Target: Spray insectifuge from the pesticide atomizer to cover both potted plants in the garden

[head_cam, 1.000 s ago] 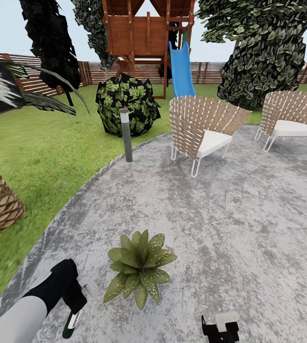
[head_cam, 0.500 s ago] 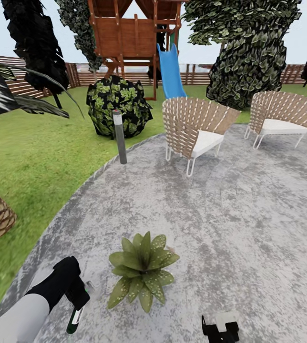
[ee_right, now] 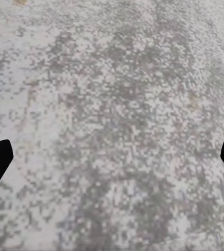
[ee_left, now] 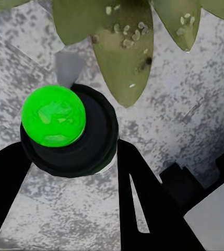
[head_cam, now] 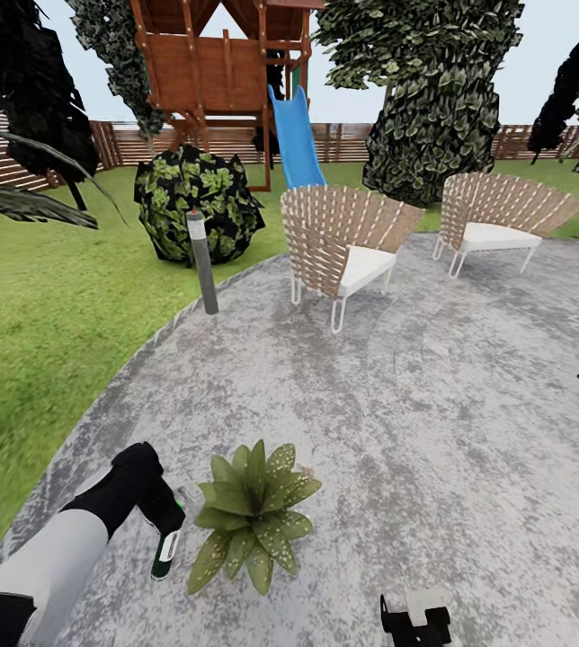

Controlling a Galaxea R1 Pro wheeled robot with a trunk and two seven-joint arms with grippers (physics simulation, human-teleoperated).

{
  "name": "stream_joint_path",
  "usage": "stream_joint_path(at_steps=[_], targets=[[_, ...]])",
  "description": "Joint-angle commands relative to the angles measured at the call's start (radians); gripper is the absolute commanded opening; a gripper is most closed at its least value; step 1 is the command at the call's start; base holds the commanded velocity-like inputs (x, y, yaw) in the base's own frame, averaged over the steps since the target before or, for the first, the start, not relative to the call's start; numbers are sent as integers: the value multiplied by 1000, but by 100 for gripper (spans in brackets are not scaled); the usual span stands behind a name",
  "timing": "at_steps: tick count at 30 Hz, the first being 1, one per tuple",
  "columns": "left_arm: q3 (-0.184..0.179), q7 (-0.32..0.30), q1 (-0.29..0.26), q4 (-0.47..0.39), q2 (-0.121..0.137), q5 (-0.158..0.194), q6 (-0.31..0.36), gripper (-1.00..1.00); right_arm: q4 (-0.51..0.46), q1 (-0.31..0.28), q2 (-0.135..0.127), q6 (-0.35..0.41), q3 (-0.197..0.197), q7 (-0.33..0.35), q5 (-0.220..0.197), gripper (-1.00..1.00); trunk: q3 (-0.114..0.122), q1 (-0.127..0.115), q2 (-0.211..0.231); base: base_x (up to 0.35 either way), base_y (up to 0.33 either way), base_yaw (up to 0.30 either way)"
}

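One potted plant, a low rosette of pale-speckled green leaves, stands on the grey paved patio of the garden. Just beside it, on the lawn side, my left gripper is shut on the pesticide atomizer, which hangs tilted a little above the paving. In the left wrist view the atomizer shows a bright green round end in a dark body between my black fingers, and the plant's leaves lie just beyond it. My right gripper hangs open over bare paving.
A grey bollard lamp stands at the patio's edge by a dark shrub. Two wicker chairs sit at the back of the patio. Behind them are a blue slide, trees and the wooden fence. Lawn lies left.
The camera has turned to the right, so the whole scene has shifted left. My left gripper with the atomizer has come closer to the plant's leaves.
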Motion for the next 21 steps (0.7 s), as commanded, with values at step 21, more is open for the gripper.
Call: stream_joint_path(at_steps=[21], targets=[[-176, -73, -1, 16, 45, 3, -67, -100, 3, -1, -1, -1, 9, -7, -2, 100, -1, 0, 0, 0, 0, 0]])
